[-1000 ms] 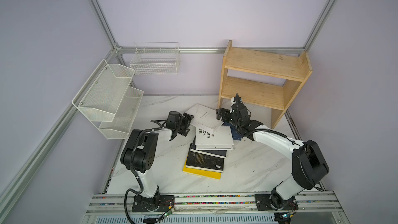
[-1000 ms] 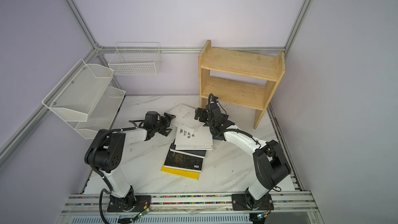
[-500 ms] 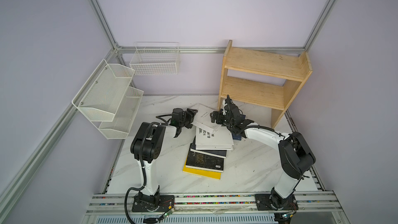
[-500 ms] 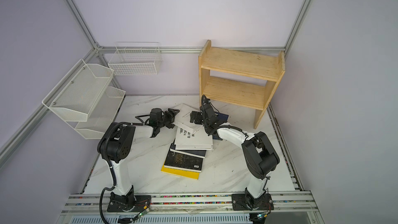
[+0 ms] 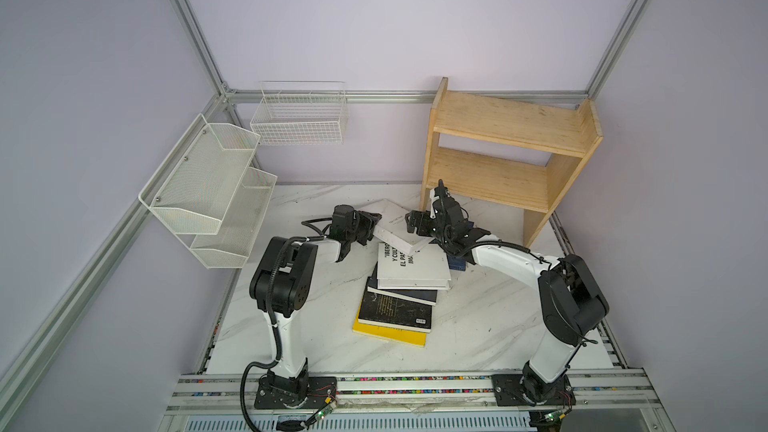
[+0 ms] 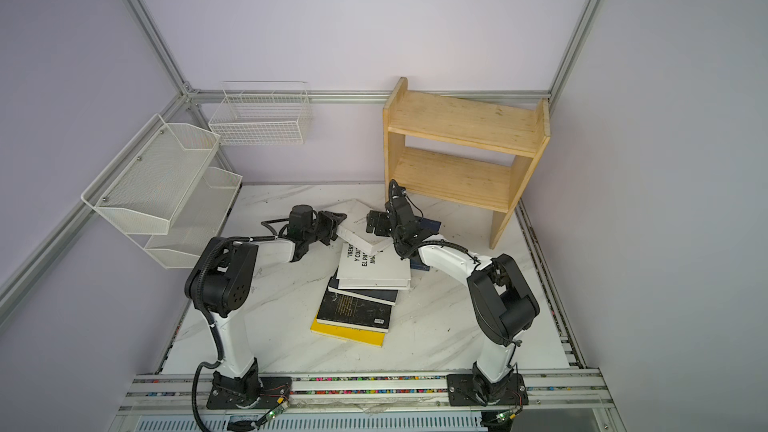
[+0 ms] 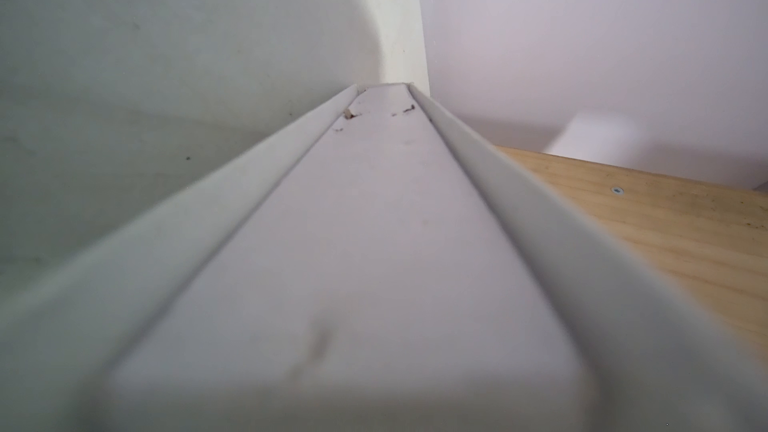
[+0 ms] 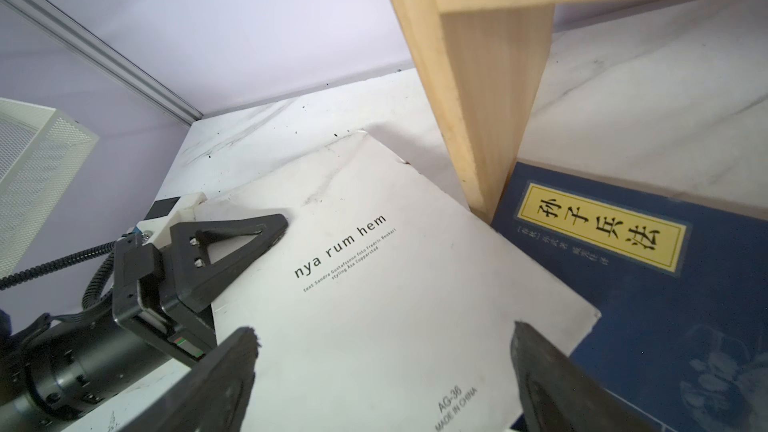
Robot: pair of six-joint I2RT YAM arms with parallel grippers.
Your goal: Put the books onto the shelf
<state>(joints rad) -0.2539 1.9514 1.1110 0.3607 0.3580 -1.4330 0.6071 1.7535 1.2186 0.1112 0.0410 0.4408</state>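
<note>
Step in hand: by my reading, taking a two-arm hold on the thick white hardcover point(image 8: 374, 284) titled "nya rum hem", first of the books bound for the shelf.
White hardcover: off the shelf, slanted atop the heap on the marble tabletop point(image 5: 311, 305), one edge just beside the foot of the wooden side panel.
Left gripper point(image 5: 372, 224): at the book's outer edge; its upper finger point(image 8: 249, 238) lies flat on the cover, the lower one is hidden, so I cannot tell whether the edge is clamped.
Right gripper point(image 8: 384, 332): fingers point(image 8: 232, 376) wide apart, hovering over the near corner, holding nothing.
Shelf point(image 5: 498, 176): light natural-wood, two tiers, no book on either.
Doing it well: pinch deep past the edge, not only the cover flap; let the right gripper close on the opposite corner before lifting, so the book does not sag or fan open.
Watch for: the side panel close by; lift up and away before turning toward a tier.
Neighbours: a navy blue book point(image 8: 623, 284) with a yellow label lies partly beneath and could be dragged along.
</note>
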